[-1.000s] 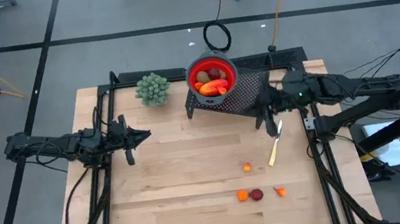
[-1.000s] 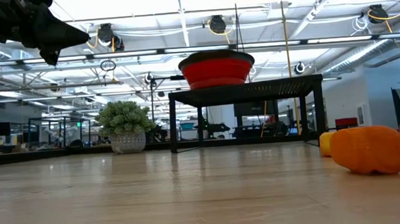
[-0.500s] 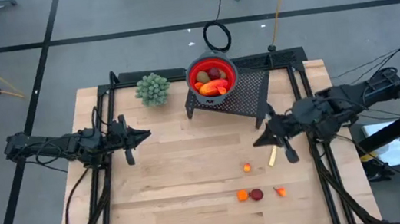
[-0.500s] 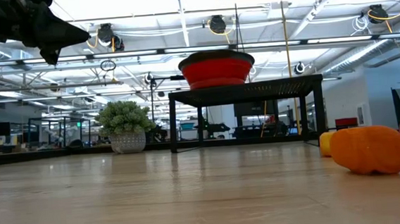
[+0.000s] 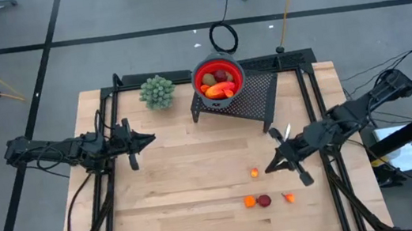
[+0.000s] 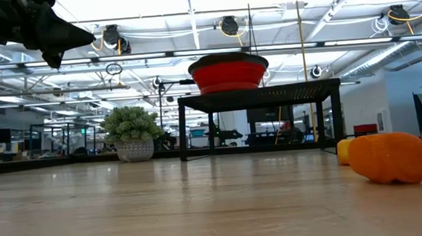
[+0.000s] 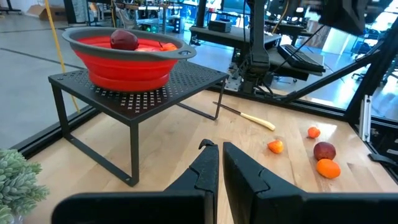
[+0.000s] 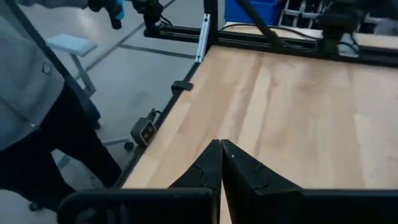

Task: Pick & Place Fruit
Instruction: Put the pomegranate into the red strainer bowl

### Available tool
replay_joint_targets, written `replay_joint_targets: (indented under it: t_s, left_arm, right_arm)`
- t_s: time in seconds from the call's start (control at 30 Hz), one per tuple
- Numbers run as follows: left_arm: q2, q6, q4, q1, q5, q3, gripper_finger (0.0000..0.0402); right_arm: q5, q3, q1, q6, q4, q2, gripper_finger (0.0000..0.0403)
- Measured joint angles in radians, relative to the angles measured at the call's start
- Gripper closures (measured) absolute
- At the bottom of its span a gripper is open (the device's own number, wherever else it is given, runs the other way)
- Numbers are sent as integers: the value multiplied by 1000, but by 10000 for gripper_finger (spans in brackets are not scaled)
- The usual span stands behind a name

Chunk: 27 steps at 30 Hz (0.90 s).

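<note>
The right pincer (image 5: 269, 168) hangs over the right half of the wooden bench (image 5: 182, 174), its fingers pressed together on nothing, tips aimed toward the bench's middle. Just ahead of those tips lies a small orange fruit piece (image 5: 254, 173); nearer the front edge, a short way from the pincer, sit three more bits in a row: an orange one (image 5: 249, 201), a dark-red one (image 5: 264, 200) and a small red-orange one (image 5: 288, 197). Behind the right pincer, close to its arm, a cream-handled knife (image 5: 283, 132) lies on the bench. Farther back stands a black perforated metal stand (image 5: 255, 95) carrying a red collapsible bowl (image 5: 199, 75), which holds a long red-orange piece (image 5: 220, 90), an olive-brown oval (image 5: 207, 81) and a dark-red piece (image 5: 221, 74). The left pincer (image 5: 150, 139) waits over the left half of the bench, fingers nearly closed with only a thin slit between them and holding nothing, pointing toward the stand; a green bushy plant ball (image 5: 157, 92) sits behind it, beside the stand. In the right wrist view a person in grey (image 8: 28, 74) stands off the bench's edge
</note>
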<state>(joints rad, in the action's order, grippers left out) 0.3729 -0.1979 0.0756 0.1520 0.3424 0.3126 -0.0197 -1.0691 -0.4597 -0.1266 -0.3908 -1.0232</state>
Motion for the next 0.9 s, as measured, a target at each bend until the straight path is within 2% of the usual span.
replay_joint_targets:
  t_s: [0.17, 0.33, 0.47, 0.7, 0.9]
  left_arm:
    - [0, -2, 0, 0, 0, 0, 380]
    - [0, -4, 1, 0, 0, 0, 380]
    - [0, -31, 2, 0, 0, 0, 380]
    - [0, -49, 3, 0, 0, 0, 380]
    - [0, -49, 3, 0, 0, 0, 380]
  right_arm:
    - [89, 98, -10, -86, 85, 1, 403]
    - [173, 175, -10, -183, 95, 0, 403]
    - [184, 198, -16, -202, 95, -19, 403]
    - [284, 198, -30, -195, 96, -146, 403]
    - [287, 188, -63, -196, 92, -250, 403]
